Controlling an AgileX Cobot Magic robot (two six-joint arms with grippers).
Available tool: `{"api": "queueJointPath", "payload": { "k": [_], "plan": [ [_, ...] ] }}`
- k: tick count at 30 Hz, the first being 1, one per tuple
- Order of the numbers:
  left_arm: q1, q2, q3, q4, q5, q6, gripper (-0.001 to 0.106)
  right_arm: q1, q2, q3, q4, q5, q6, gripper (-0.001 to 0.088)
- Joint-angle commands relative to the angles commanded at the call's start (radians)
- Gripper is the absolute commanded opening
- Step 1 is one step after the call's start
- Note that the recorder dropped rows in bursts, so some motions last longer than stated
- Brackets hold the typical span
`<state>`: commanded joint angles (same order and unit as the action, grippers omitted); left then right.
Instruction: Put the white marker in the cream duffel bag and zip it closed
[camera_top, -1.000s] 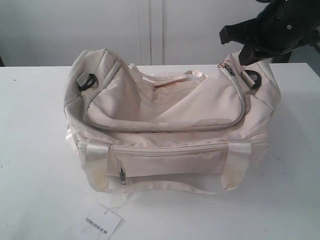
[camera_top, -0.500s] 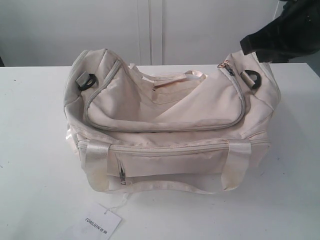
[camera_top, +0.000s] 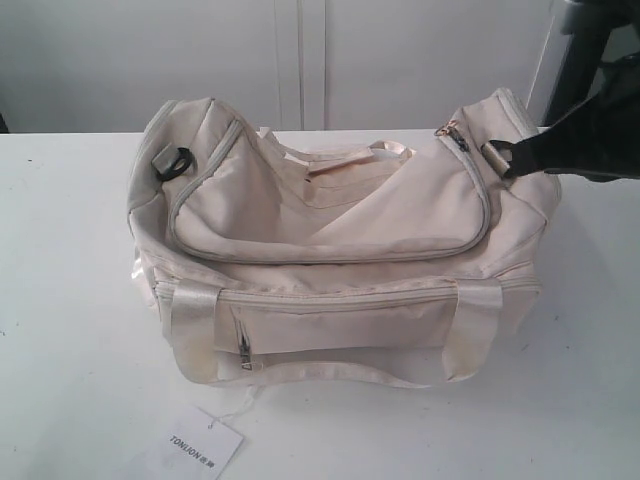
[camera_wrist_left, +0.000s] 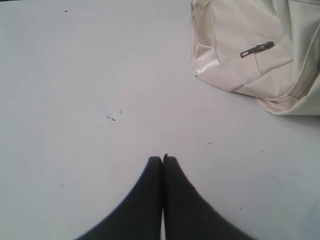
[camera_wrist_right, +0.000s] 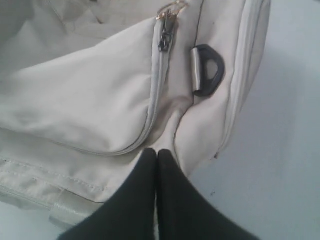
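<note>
1. white marker: not visible in any view. The cream duffel bag (camera_top: 340, 230) sits mid-bench with its top zip run shut, so the interior is hidden.
2. Right arm is cut off at the exterior frame edge and overlaps the D-ring (camera_wrist_right: 207, 70) at the bag's right end.
3. right gripper (camera_wrist_right: 156, 152): jaws together, empty, above that end, near the zip slider (camera_wrist_right: 165, 39).
4. left gripper (camera_wrist_left: 162, 159): jaws together, empty, over the bench (camera_wrist_left: 75, 100).
5. hang tag (camera_top: 200, 445) lies in front of the bag, clipped by the frame.

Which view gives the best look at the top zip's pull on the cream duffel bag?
The right wrist view: the zip pull is close and sharp at the end of the curved zip on the cream duffel bag. The exterior view shows it small; the left wrist view shows only a pocket's pull.
</note>
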<state>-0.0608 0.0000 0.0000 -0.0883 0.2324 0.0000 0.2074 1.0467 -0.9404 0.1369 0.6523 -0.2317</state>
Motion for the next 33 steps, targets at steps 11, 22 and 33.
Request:
{"api": "queueJointPath", "payload": {
  "k": [11, 22, 33],
  "plan": [
    [0.0, 0.0, 0.0, 0.0, 0.0, 0.0, 0.0, 0.0, -0.109, 0.023, 0.0, 0.042, 0.0, 0.0],
    [0.0, 0.0, 0.0, 0.0, 0.0, 0.0, 0.0, 0.0, -0.111, 0.023, 0.029, 0.042, 0.037, 0.0],
    [0.0, 0.0, 0.0, 0.0, 0.0, 0.0, 0.0, 0.0, -0.288, 0.023, -0.019, 0.103, 0.053, 0.0]
  ]
}}
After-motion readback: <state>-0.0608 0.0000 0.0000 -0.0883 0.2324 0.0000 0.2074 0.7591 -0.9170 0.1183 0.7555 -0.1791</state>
